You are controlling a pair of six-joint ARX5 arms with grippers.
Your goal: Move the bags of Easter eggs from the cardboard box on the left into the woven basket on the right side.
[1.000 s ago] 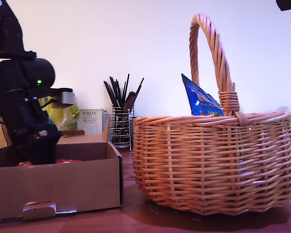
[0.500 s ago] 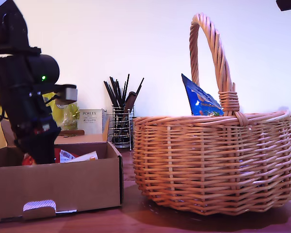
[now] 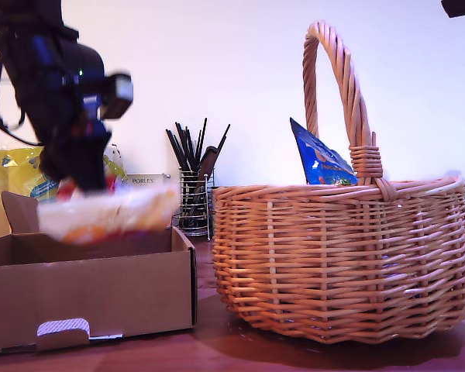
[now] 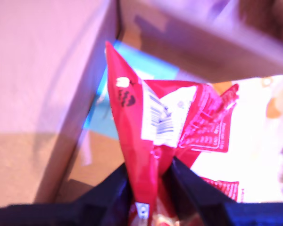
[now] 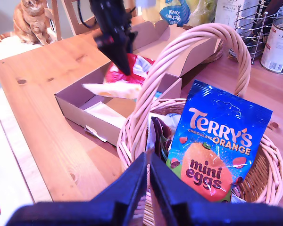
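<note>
One bag, the red bag (image 4: 151, 141), is now riding clear above the cardboard box (image 3: 101, 291) at the exterior view's left, where half a second ago it was only just showing at the box rim; my first gripper (image 4: 148, 181) is pinching its top corner between its jaws and has risen with it. In the exterior view the bag is showing only as a pale motion smear. My second gripper (image 5: 147, 174) is hanging above the woven basket (image 3: 345, 260), jaws nearly together with nothing between them. The blue Terry's Orange bag (image 5: 219, 150) is standing upright inside the basket, unchanged. Everything is sitting on a wooden table (image 5: 42, 80) before a plain white wall; an orange cat (image 5: 30, 19) is sitting beyond the table's far edge. A wire utensil holder (image 3: 192, 203) is standing behind, between box and basket. The box's contents are hidden behind its front wall in the exterior view.
</note>
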